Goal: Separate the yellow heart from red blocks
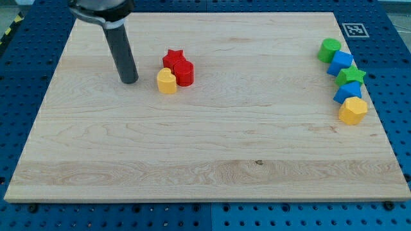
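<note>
The yellow heart lies on the wooden board at the upper left of centre. It touches a red cylinder-like block on its right. A red star sits just above, touching the red cylinder. My tip rests on the board to the left of the yellow heart, a short gap away, not touching it.
At the view's right edge of the board stands a column of blocks: a green cylinder, a blue block, a green star, another blue block and a yellow hexagon. A marker tag sits at the top right.
</note>
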Controlling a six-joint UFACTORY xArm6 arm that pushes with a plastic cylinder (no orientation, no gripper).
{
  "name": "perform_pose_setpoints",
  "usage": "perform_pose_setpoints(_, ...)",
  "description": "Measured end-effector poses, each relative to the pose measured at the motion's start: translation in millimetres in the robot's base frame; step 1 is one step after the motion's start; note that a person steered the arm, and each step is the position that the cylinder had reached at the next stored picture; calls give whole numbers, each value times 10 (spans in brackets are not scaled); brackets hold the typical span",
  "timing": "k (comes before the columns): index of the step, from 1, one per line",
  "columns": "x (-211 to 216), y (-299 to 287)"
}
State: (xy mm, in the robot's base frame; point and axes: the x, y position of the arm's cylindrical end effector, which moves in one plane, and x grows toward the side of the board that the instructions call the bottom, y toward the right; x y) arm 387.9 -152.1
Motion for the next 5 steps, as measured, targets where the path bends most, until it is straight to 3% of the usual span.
perform_pose_setpoints(5,139,839)
